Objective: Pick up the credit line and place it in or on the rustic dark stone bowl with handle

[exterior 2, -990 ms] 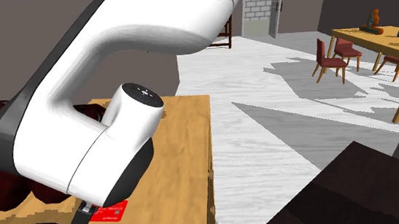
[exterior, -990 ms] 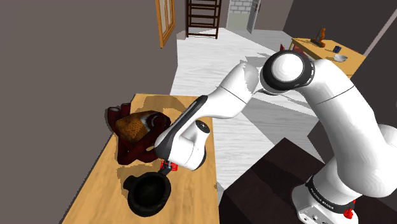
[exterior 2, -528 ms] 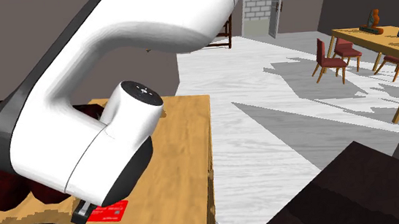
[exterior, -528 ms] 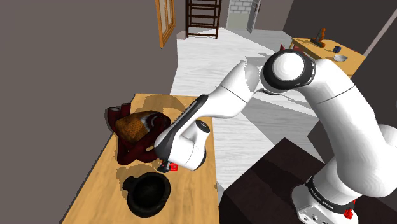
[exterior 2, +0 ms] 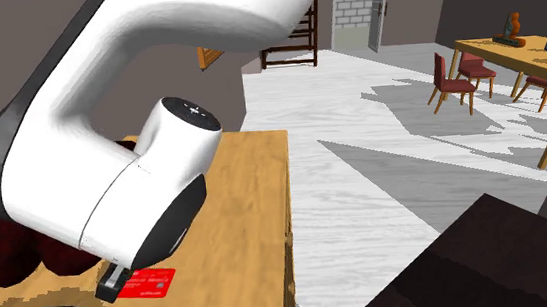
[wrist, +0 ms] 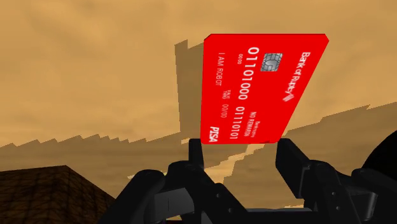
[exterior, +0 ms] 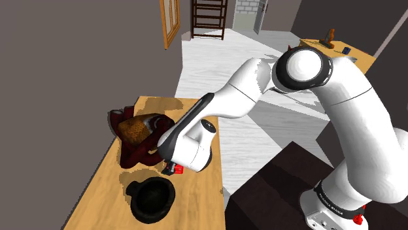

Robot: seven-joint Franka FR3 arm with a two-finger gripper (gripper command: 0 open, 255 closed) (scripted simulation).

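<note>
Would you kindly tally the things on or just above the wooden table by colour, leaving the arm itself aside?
Red: 1, the card
Black: 1, the handled bowl
Dark red: 1, the lumpy heap
Brown: 1, the textured lump
Total: 4

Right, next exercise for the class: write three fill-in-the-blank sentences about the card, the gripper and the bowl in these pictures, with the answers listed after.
1. The gripper clasps a ___ card between its fingers, clear of the table.
2. The name printed on the card reads I AM ___.
3. The bowl with a handle, standing on the table, is ___ in colour.

Missing words: red; ROBOT; black.
</note>
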